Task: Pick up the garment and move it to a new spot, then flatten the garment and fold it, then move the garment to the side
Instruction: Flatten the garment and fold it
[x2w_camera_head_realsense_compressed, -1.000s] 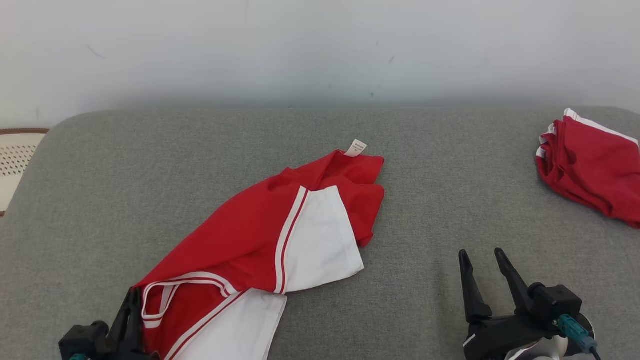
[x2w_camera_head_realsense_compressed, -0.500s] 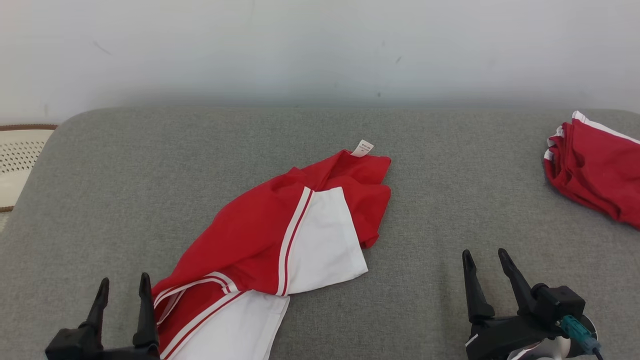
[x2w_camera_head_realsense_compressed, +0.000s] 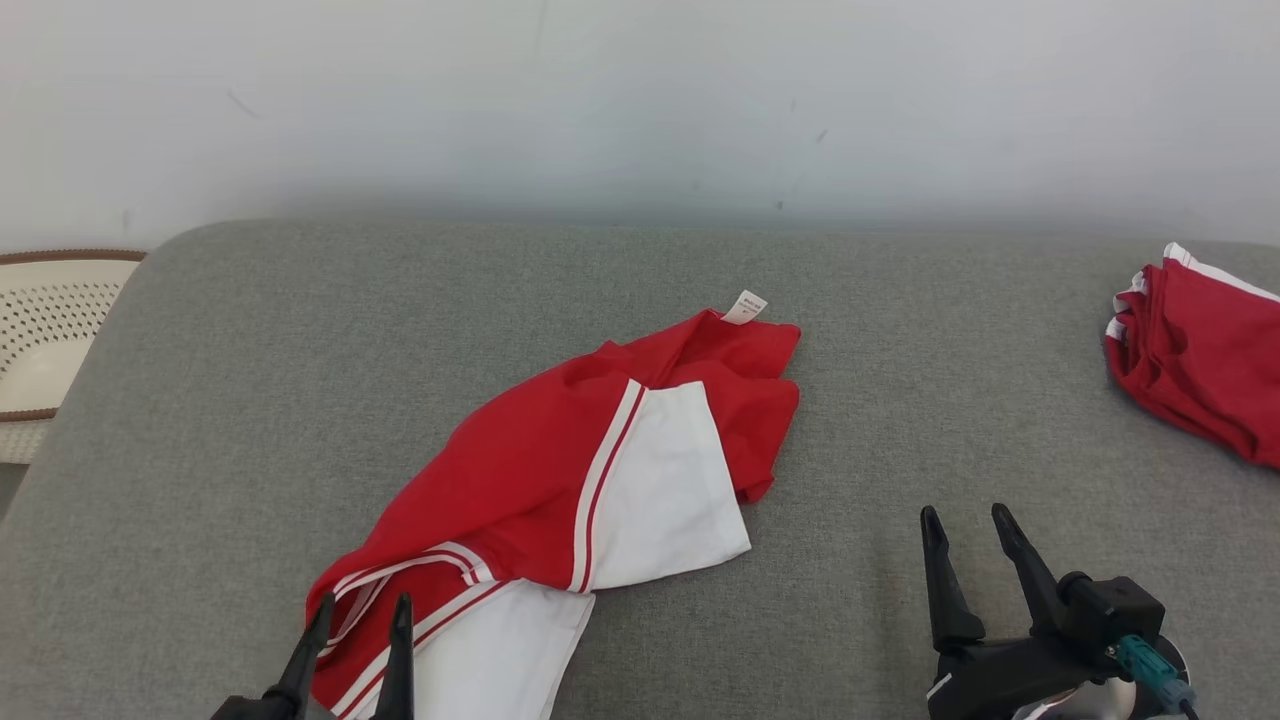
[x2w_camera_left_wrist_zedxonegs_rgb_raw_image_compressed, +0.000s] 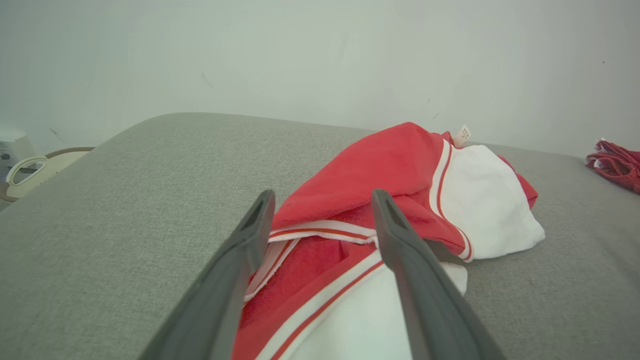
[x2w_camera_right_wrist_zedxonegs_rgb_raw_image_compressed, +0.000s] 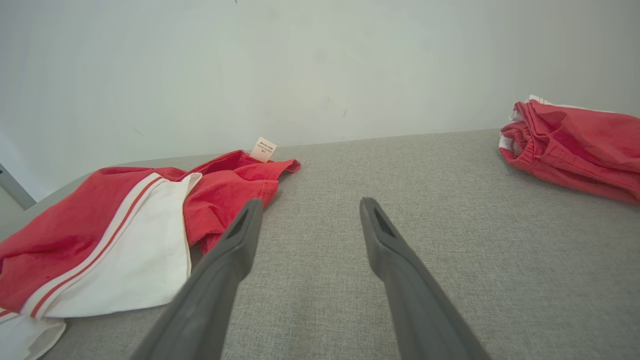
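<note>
I find the garment, red with white panels, crumpled left of centre on the grey padded surface. Its long axis runs diagonally, with the striped neckline near-left and the label far-right. The head view's bottom edge cuts off its near end. The left gripper sits at the neckline, jaws spread, gripping nothing. The right gripper, also spread, stands well apart. A red bundle is cropped at right.

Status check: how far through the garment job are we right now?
Pick-and-move doesn't look done: the garment lies bunched on the grey cushion, free of both grippers. In hand: the open left gripper is at its striped trim; the open right gripper sits over bare cushion. Left: flattening, folding, moving it aside, perhaps by the folded red piece.
</note>
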